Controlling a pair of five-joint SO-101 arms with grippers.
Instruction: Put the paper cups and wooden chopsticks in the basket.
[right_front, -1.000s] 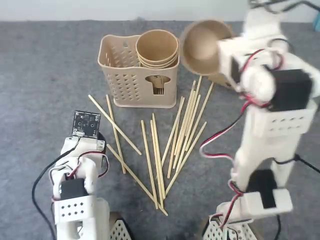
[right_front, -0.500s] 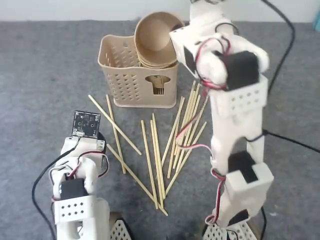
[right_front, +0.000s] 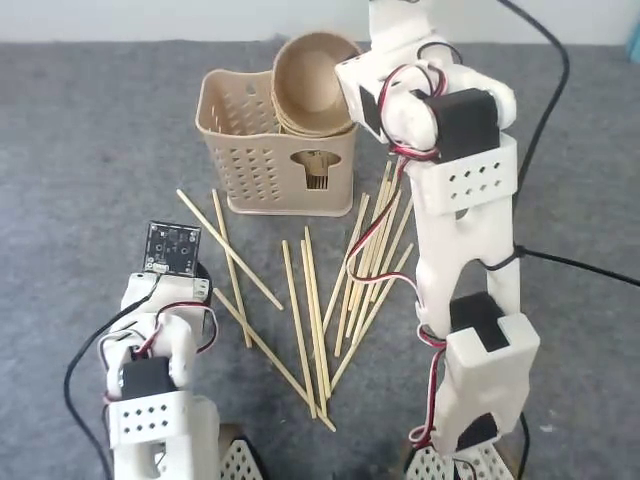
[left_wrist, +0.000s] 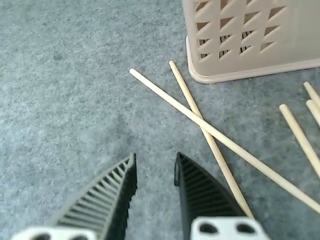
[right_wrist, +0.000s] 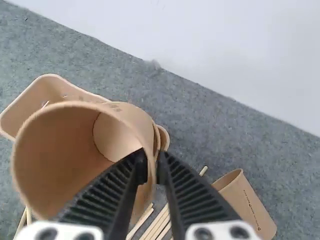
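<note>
Fingers (right_wrist: 120, 195) of the right gripper (right_wrist: 151, 167) are clenched on a tilted cup (right_wrist: 65, 150), to be squared over the stack (right_front: 300, 126) in the basket (right_front: 250, 150) before release; the left gripper (left_wrist: 155, 170) is parted.

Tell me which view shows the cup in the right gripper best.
The right wrist view: the held cup is close up, its wall pinched by the right gripper. The high view shows it tilted over the stacked cups in the basket, the right arm covering one edge. The left wrist view faces the basket's base and chopsticks.
</note>
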